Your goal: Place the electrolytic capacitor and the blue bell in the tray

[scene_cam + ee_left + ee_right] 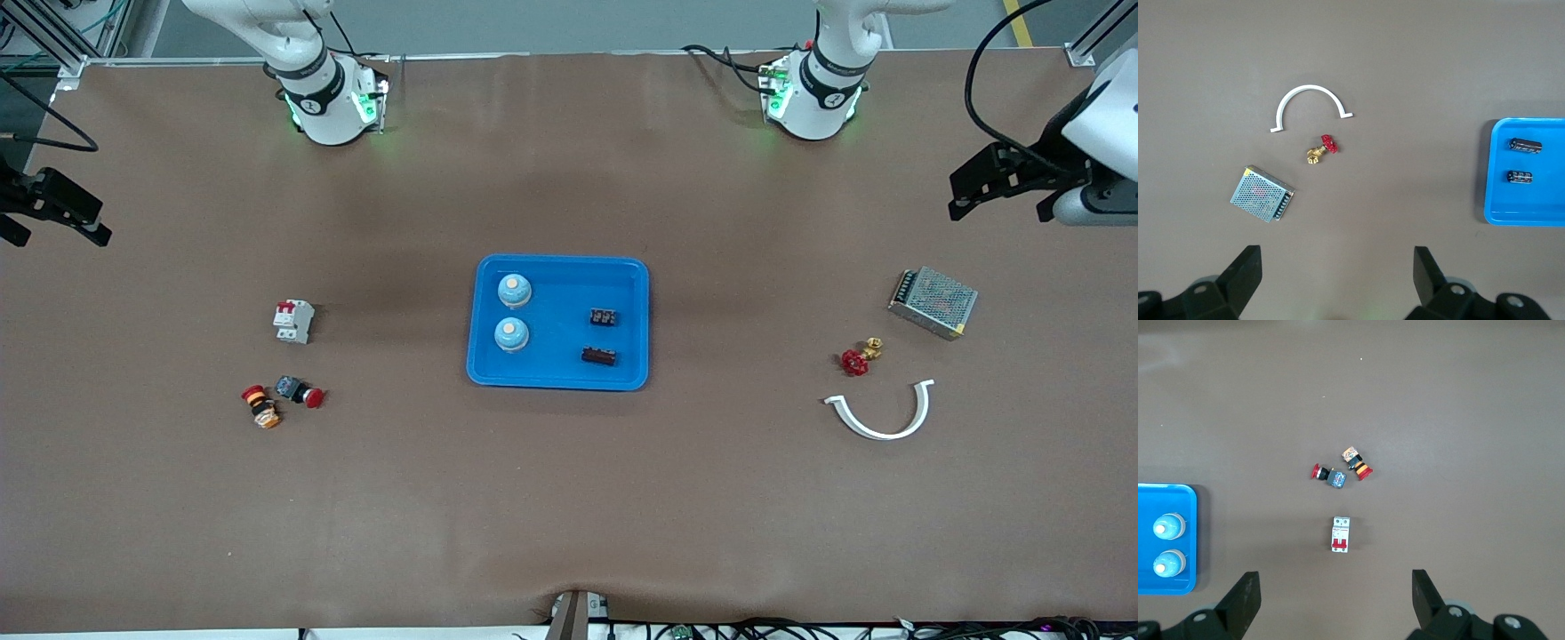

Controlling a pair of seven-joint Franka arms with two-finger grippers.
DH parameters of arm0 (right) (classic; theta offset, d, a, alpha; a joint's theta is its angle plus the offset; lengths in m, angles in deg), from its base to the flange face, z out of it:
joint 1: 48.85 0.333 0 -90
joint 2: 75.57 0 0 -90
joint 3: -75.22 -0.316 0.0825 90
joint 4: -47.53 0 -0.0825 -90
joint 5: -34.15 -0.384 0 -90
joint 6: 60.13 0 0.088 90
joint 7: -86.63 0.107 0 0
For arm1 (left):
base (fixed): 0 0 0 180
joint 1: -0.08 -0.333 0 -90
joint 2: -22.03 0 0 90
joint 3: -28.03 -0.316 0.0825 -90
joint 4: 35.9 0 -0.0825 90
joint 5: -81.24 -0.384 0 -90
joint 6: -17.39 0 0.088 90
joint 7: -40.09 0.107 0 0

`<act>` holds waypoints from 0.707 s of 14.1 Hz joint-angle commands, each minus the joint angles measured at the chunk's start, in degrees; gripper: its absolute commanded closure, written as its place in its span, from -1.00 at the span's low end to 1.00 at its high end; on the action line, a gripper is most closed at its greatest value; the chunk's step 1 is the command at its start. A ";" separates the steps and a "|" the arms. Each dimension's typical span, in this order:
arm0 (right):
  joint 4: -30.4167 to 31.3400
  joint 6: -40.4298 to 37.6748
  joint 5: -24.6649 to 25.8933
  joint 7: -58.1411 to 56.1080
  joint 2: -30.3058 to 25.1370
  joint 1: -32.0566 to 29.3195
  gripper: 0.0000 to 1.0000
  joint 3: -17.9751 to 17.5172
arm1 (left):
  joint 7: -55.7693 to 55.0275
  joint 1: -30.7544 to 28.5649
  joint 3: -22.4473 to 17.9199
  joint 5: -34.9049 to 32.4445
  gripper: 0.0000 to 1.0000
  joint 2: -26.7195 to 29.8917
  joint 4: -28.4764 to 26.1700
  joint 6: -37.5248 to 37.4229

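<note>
A robotics lab: two bench-mounted arms flank a brown-covered table (pixel 569 498), framed by aluminium rails and cables, with electrical parts scattered about.

Shallow bright blue tray (pixel 558 372) with raised rim at mid bench, two blue bells (pixel 514 289) upright inside toward the right arm's end, two dark electrolytic capacitors (pixel 604 316) lying inside toward the left arm's end

One blue tray (pixel 558 378) holding two blue bells (pixel 514 290) and two black capacitors (pixel 604 316); two red push-buttons (pixel 300 391), one circuit breaker (pixel 293 321), one valve (pixel 859 358), one power supply (pixel 933 302), one white curved clip (pixel 882 413).
</note>
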 commanded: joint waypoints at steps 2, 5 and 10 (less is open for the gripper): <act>-1.51 -0.46 -0.27 -0.59 0.68 -1.42 -1.00 -0.98 | 0.47 -0.30 -0.56 1.48 -1.00 2.28 -0.63 -0.82; -1.51 -0.37 0.17 -0.59 0.68 -1.33 -1.00 -0.98 | 0.38 -0.30 -0.64 1.39 -1.00 2.28 -0.80 -1.08; -1.51 -0.37 0.25 -0.68 0.77 -1.42 -1.00 -0.98 | -2.35 -0.30 -0.64 1.39 -1.00 2.10 -0.80 -2.13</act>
